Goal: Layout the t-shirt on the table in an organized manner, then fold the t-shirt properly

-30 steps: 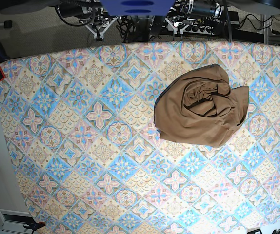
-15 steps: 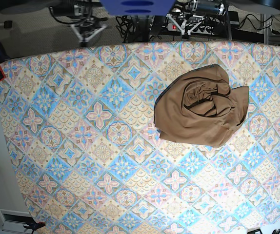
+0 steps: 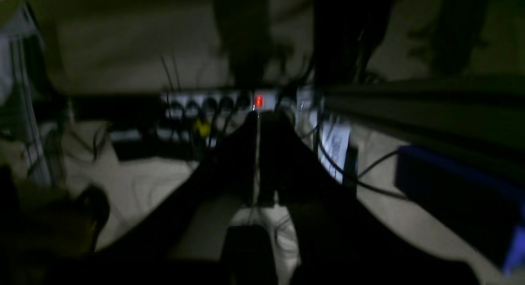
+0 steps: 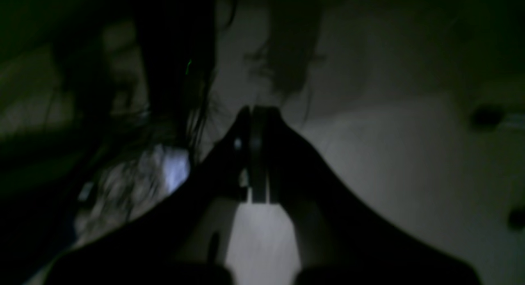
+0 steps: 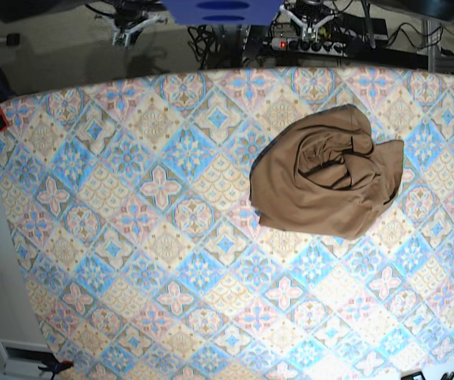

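The t-shirt (image 5: 326, 176) is lying bunched in a rumpled heap on the right half of the desk (image 5: 132, 237), exactly where it was a second ago. Both arms are pulling farther back beyond the desk's far edge since then. The left gripper (image 3: 258, 117) is staying pressed together, empty, above a power strip (image 3: 229, 102); the right gripper (image 4: 253, 110) is likewise closed on nothing.
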### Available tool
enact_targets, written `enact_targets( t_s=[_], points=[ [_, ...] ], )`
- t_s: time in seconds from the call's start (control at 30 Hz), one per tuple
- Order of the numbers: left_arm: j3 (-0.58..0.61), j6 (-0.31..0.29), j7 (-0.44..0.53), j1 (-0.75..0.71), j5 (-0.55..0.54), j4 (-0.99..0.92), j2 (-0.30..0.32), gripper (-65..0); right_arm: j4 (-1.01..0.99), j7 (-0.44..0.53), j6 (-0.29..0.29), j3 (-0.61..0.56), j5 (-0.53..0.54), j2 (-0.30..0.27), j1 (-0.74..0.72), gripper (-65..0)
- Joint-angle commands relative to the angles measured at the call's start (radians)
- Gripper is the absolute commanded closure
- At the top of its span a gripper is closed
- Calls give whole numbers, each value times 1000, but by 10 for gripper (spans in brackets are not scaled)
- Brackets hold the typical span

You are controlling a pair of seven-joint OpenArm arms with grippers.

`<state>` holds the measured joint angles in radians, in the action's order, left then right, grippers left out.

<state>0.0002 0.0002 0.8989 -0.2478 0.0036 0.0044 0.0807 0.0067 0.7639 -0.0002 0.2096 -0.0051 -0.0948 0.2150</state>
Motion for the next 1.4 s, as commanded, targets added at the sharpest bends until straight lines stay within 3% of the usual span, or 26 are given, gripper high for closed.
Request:
enact_targets(
  t_s=[0.0,0.07,0.3,0.4,0.53,0.73,1.0,1.37],
  points=[
    [4,1,87,-34,0,-4,3,0,-6,56,-1,1,-2,2,39,0],
    [2,1,188,-68,-3,-2,1,0,-6,153,-1,1,-2,2,70,0],
    [-4,1,168,-111,-12,90,1,0,3,395,-2,1,-2,0,151,0],
    [-4,1,170,-166,-12,199,3,0,20,389,-2,1,-2,0,186,0],
    [-2,1,170,-316,-12,489,27,0,128,389,-4,6,-2,0,234,0],
    [-4,1,168,-513,-12,877,38,0,490,389,-1,164,-3,8,389,0],
    [-7,1,168,-632,-17,1147,38,0,844,389,1,179,-3,42,582,0],
    [-7,1,162,-772,-159,1538,49,0,1206,383,1,176,-3,42,762,-4]
  ],
)
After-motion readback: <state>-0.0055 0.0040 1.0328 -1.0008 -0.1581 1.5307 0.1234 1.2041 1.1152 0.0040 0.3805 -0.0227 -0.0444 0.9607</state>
